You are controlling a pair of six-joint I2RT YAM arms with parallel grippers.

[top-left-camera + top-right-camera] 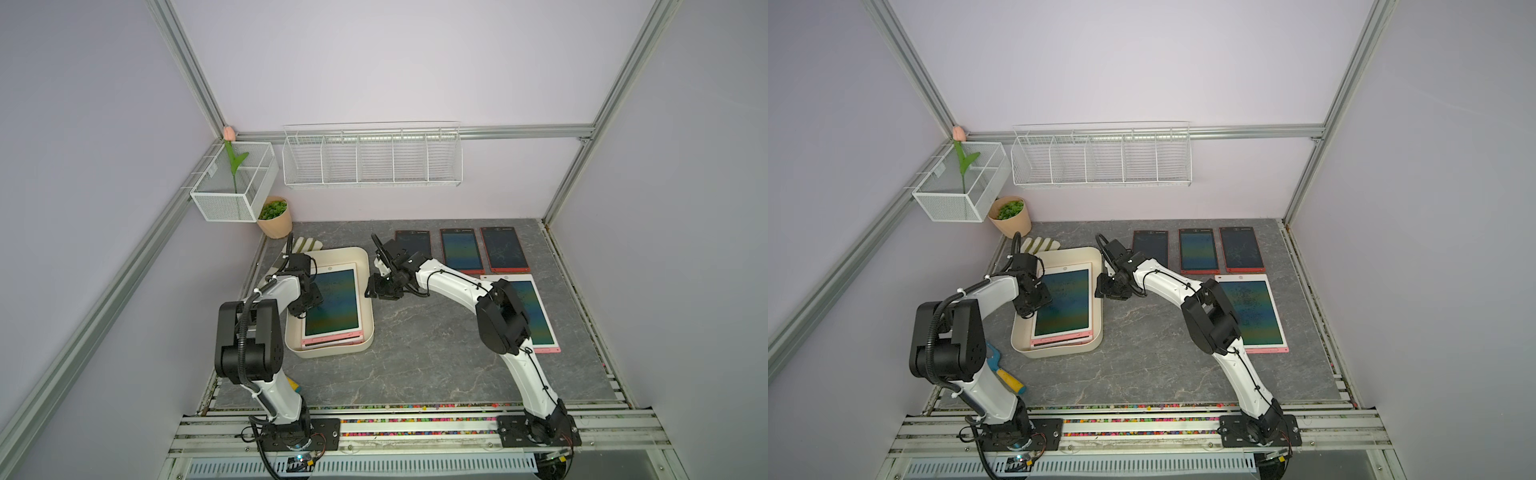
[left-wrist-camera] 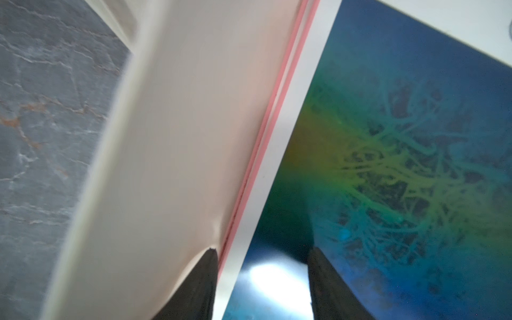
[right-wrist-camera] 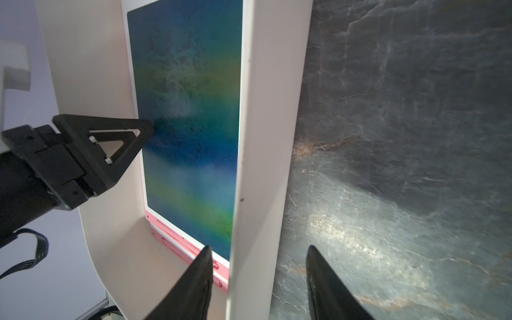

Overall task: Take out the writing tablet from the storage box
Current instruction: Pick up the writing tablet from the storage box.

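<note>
The storage box (image 1: 328,352) (image 1: 1059,354), a cream tub, stands left of centre in both top views. A writing tablet (image 1: 334,303) (image 1: 1064,302) with a white frame and a blue-green screen lies on top of a pink-edged stack inside it. My left gripper (image 1: 309,301) (image 2: 261,249) is open inside the box. One finger is in the gap by the box wall (image 2: 166,155), the other over the tablet's screen (image 2: 388,155). My right gripper (image 1: 374,289) (image 3: 259,246) is open astride the box's right wall (image 3: 266,138). Its outer finger stands clear of that wall.
Three small red-framed tablets (image 1: 461,249) lie at the back right, and a large pink-and-white one (image 1: 538,320) lies partly under my right arm. A plant pot (image 1: 274,218), a striped glove (image 1: 305,244) and wire baskets (image 1: 372,160) sit behind the box. A yellow-handled tool (image 1: 1007,376) lies by my left arm.
</note>
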